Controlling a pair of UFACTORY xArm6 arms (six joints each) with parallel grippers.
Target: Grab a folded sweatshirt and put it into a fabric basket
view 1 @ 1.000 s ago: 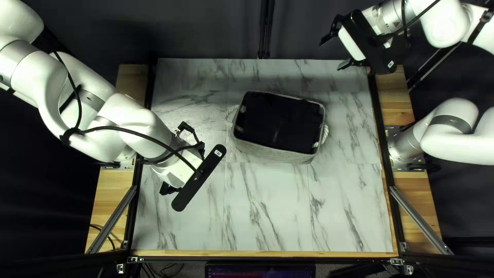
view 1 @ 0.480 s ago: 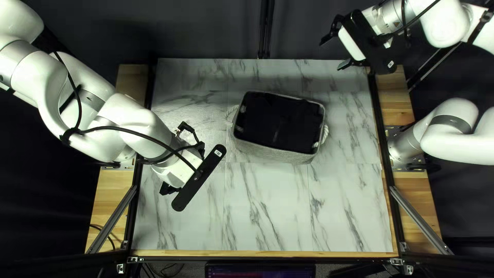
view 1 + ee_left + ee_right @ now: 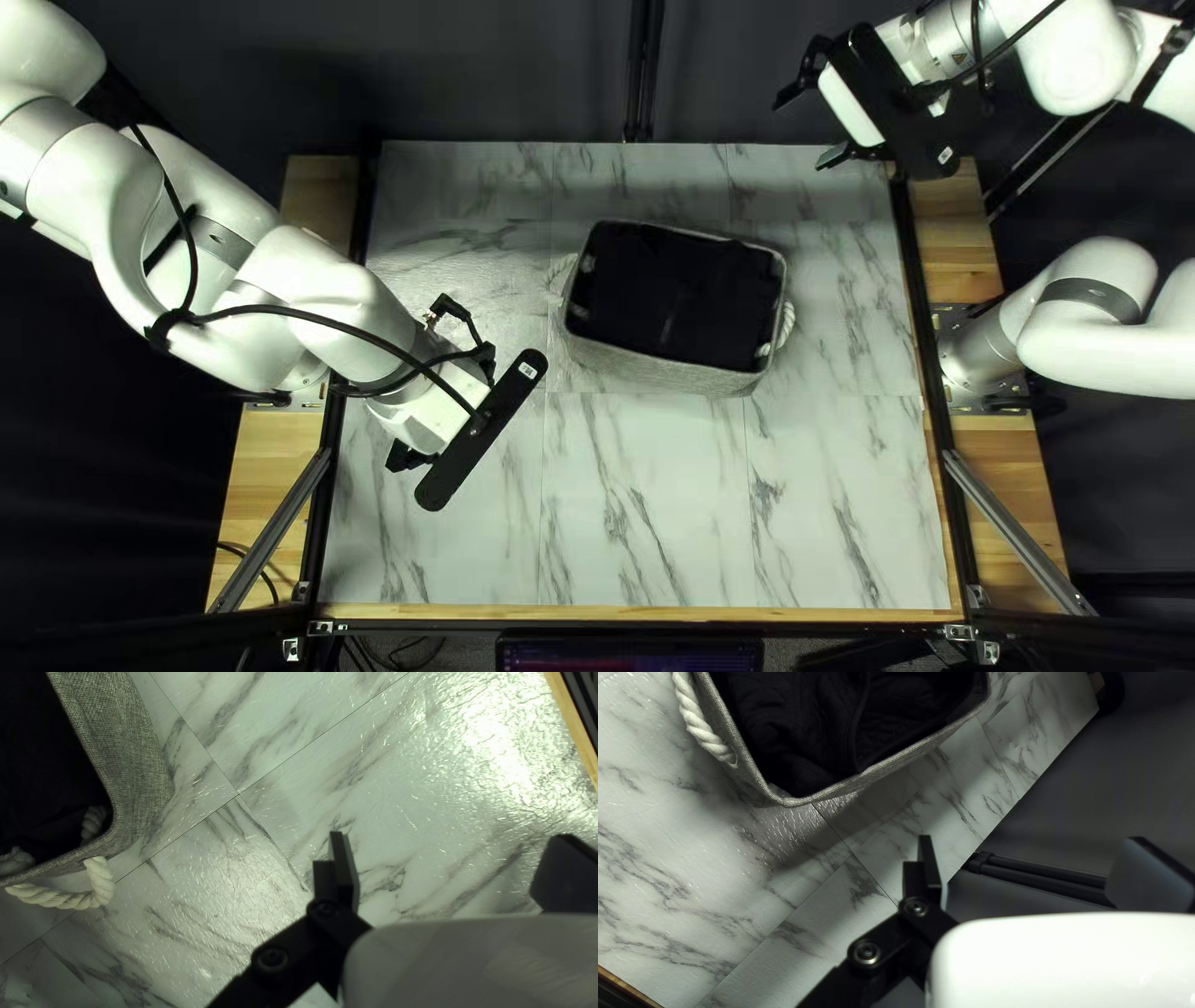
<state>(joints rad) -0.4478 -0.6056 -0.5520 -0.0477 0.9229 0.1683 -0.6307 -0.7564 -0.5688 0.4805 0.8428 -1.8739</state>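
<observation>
Dark sweatshirt (image 3: 803, 734) is seen lying inside the grey fabric basket (image 3: 660, 366), its quilted cloth spread over much of the interior. Basket is set upright on the marbled tabletop (image 3: 647, 510), nearer the far edge, w/ a white rope handle (image 3: 788, 326) at each end. L gripper (image 3: 436, 420) is held over the table at L of top view, apart from basket, fingers spread wide. R gripper (image 3: 807, 130) is held up by table's far R corner, fingers also parted wide.
</observation>
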